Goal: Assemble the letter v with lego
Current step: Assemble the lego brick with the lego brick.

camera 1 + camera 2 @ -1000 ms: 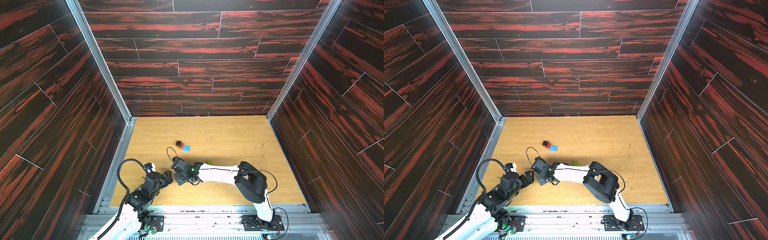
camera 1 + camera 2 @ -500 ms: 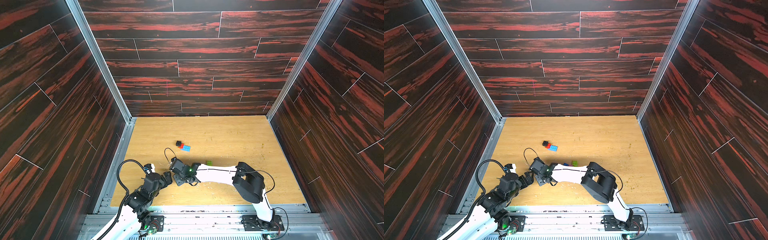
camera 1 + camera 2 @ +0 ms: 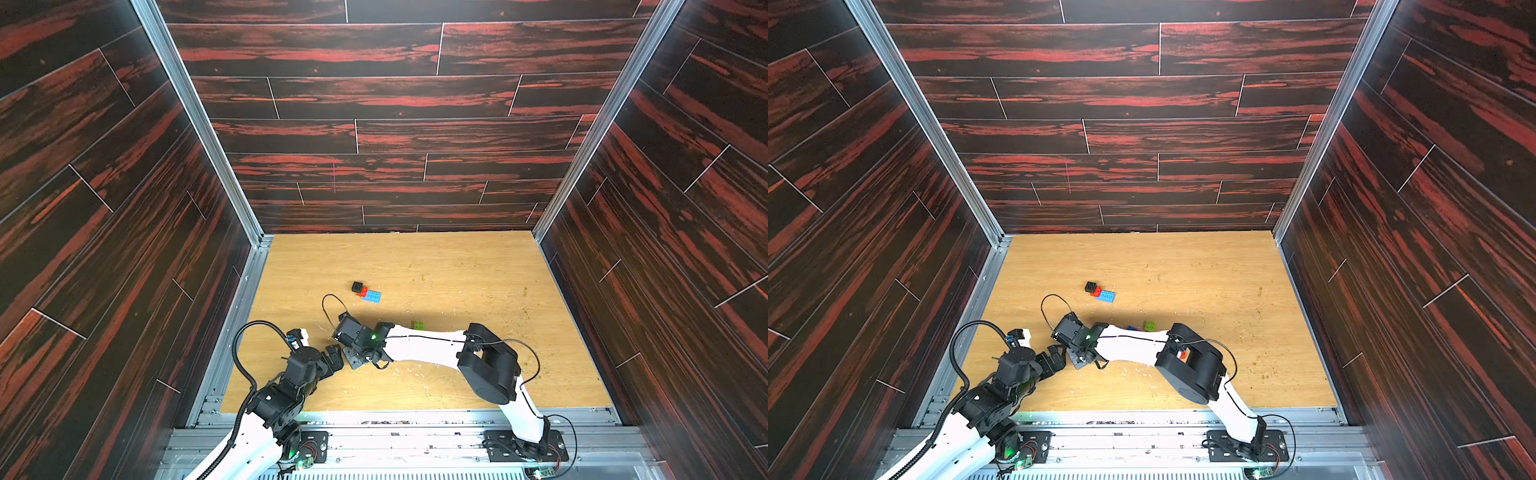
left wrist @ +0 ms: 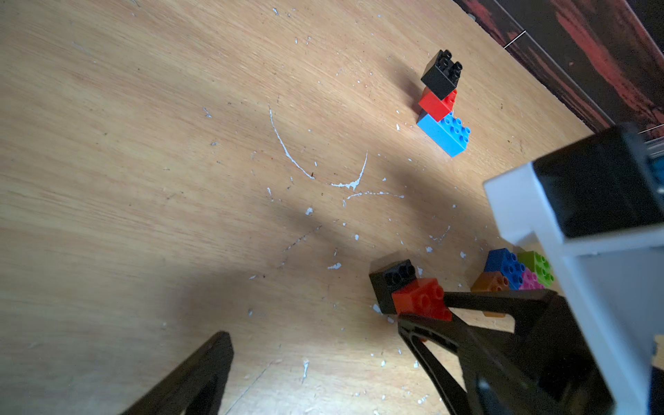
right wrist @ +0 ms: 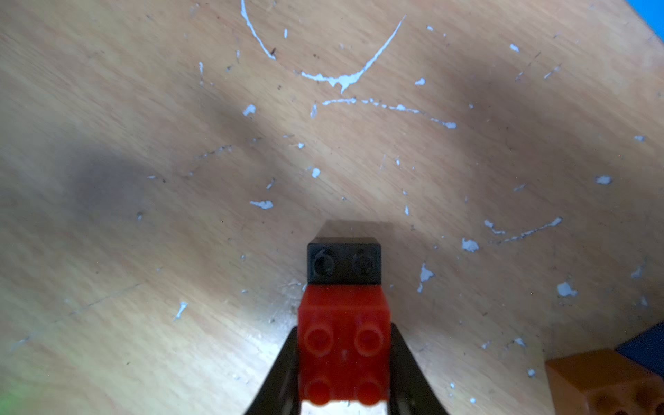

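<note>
The right tool pinched a red brick with a black brick joined at its far end, low at about eight o'clock on the counter; whether the pair touched the wood could not be told. The left tool stood just beside it, spread wide and empty. At roughly twelve o'clock from the right tool lay a stepped row of black, red and light-blue bricks, apparently one arm of the letter. A cluster of blue, orange, pink and green bricks sat unused at about two o'clock, partly hidden under the right arm. The V looked perhaps half built: a second arm had yet to be completed and joined.
</note>
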Controlling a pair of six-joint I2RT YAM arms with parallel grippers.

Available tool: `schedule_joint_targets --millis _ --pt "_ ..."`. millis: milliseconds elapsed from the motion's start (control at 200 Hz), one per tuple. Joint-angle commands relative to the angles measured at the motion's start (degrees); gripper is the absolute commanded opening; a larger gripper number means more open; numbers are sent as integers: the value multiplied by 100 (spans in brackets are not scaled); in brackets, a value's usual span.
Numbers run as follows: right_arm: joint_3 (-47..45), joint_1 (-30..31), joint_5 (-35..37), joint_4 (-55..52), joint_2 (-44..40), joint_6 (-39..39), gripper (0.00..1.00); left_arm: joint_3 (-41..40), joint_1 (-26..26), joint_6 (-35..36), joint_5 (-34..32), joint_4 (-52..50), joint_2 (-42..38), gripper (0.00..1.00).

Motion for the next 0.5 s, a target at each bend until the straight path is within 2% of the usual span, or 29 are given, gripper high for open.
schedule_joint_targets --millis 0,496 --pt "-55 -8 -64 -885 543 25 30 41 26 -5 -102 -187 -92 100" --pt "725 -9 -32 -1835 1096 12 30 68 21 -2 -154 -415 -337 100"
